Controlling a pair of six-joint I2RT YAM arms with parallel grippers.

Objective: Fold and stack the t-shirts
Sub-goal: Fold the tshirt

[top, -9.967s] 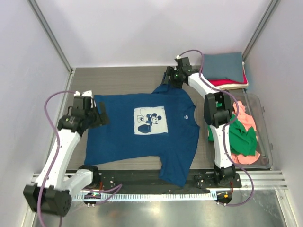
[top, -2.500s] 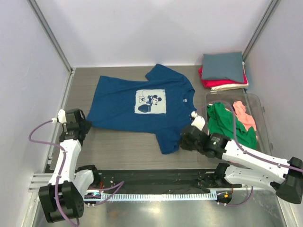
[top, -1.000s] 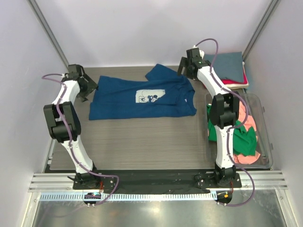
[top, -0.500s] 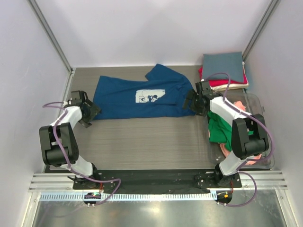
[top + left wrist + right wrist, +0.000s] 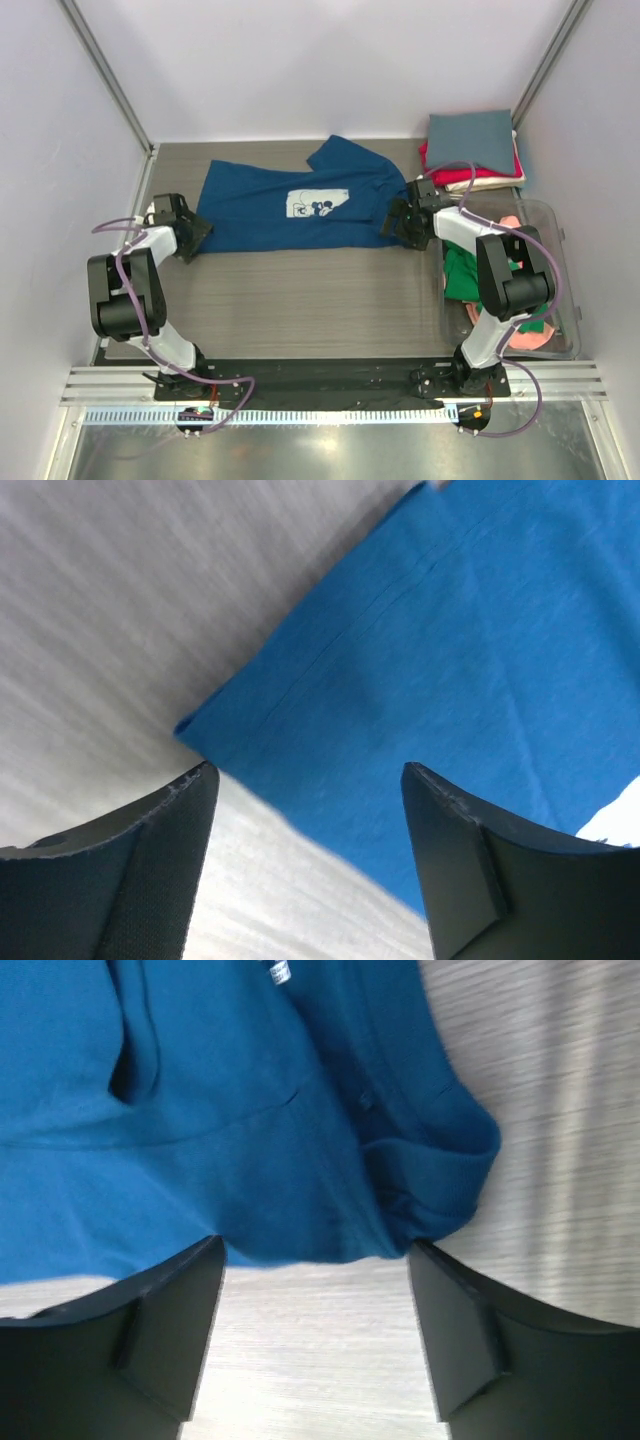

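The navy t-shirt lies folded in half lengthwise on the table, its Mickey print half showing at the fold. My left gripper is open and empty, low at the shirt's near left corner. My right gripper is open and empty at the shirt's near right corner, where the cloth is bunched. A slate-grey tee tops a folded stack with a red one and a cream one at the back right. Green and salmon-pink tees lie in the bin.
A clear plastic bin stands at the right edge, beneath my right arm. Bare grey table lies in front of the shirt. Slanted frame posts flank the back corners.
Ten seconds ago the shirt lay flat and open; it is now folded in half towards the back. Over the last half second both grippers have stayed at its near corners, edging slightly inward.
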